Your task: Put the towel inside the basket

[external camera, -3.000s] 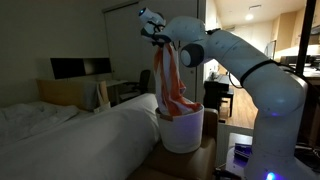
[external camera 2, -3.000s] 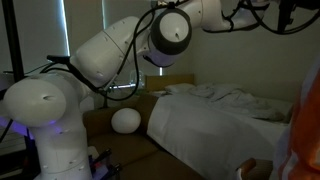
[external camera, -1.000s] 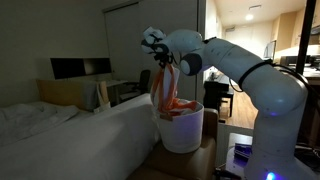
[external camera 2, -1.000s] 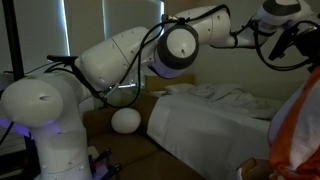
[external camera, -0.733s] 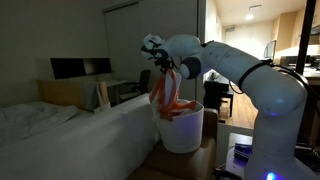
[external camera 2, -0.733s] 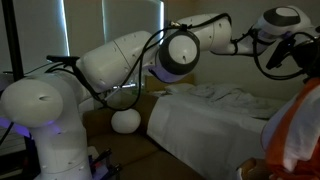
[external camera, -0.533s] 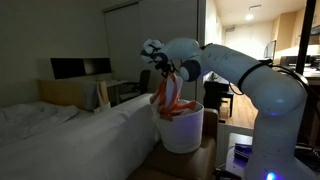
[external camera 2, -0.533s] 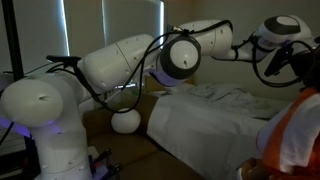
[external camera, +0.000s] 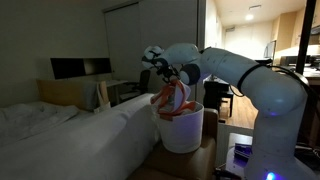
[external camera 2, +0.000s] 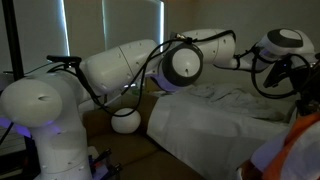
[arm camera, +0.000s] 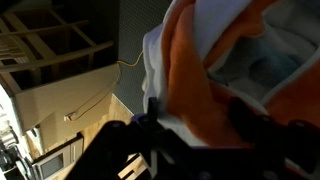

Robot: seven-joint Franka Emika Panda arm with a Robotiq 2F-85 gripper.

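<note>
In an exterior view the orange and white striped towel (external camera: 171, 98) is heaped in the mouth of the round white basket (external camera: 182, 132), rising above its rim. My gripper (external camera: 166, 78) hangs just over the heap, at the towel's top. In the wrist view the dark fingers (arm camera: 152, 108) stand wide apart, with the orange towel (arm camera: 200, 70) lying loose between and beyond them. The gripper (arm camera: 196, 115) is open. From the opposite side the towel (external camera 2: 298, 148) shows at the lower right edge, below the gripper (external camera 2: 300, 82). The basket is cut off there.
A bed with white bedding (external camera: 70, 130) (external camera 2: 230, 105) lies right beside the basket. A white round ball (external camera 2: 125, 120) sits near the robot's base. A dark chair (external camera: 218, 96) stands behind the basket and dark screens (external camera: 80, 67) sit at the back wall.
The gripper has come down toward the basket and its jaws have opened. The towel, hanging long before, has sunk and bunched into the basket's mouth.
</note>
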